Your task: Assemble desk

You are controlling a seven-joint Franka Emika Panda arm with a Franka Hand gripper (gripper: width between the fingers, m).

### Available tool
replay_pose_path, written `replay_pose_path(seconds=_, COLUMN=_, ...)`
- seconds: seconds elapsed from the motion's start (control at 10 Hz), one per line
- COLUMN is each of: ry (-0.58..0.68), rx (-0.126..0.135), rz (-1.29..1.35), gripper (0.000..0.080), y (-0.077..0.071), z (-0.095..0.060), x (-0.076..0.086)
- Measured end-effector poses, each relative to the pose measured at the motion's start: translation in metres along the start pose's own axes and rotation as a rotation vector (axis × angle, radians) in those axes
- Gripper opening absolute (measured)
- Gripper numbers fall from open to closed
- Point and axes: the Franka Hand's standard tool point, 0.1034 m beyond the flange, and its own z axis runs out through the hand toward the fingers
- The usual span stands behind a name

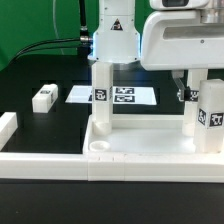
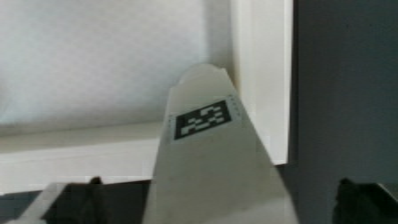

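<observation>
The white desk top [image 1: 140, 150] lies upside down at the front, its rim facing up. One tagged white leg [image 1: 101, 95] stands upright in a corner socket on the exterior view's left. A second leg [image 1: 211, 118] stands at the corner on the exterior view's right. My gripper [image 1: 198, 95] hangs over that leg, open, one finger on each side. In the wrist view the leg [image 2: 208, 120] rises between the dark fingertips [image 2: 75, 203] with a gap on both sides, above the desk top's pale inner face [image 2: 89, 70]. A third leg [image 1: 44, 97] lies loose on the black table.
The marker board [image 1: 125, 96] lies flat behind the desk top. Low white border wall pieces run along the front [image 1: 40, 160] and at the exterior view's left [image 1: 8, 124]. The arm's white base [image 1: 113, 35] stands behind.
</observation>
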Motion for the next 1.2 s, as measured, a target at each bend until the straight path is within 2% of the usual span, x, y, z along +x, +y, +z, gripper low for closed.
replay_pose_path(seconds=0.2, ry=0.000, rx=-0.007, rz=-0.049, gripper=0.0391, y=0.0010, z=0.0000, x=0.0001)
replay_pose_path(seconds=0.3, ry=0.000, rx=-0.007, rz=-0.048, gripper=0.0391, y=0.0010, z=0.0000, x=0.0001)
replay_pose_path(seconds=0.4, ry=0.000, rx=-0.007, rz=-0.041, gripper=0.0287, y=0.0011, z=0.0000, x=0.0001)
replay_pose_path(seconds=0.7, ry=0.000, rx=-0.006, rz=0.023, gripper=0.0287, y=0.0009, z=0.0000, x=0.0000)
replay_pose_path(seconds=1.2, ry=0.007, rx=-0.003, rz=0.584, gripper=0.0287, y=0.0009, z=-0.0001, x=-0.0022)
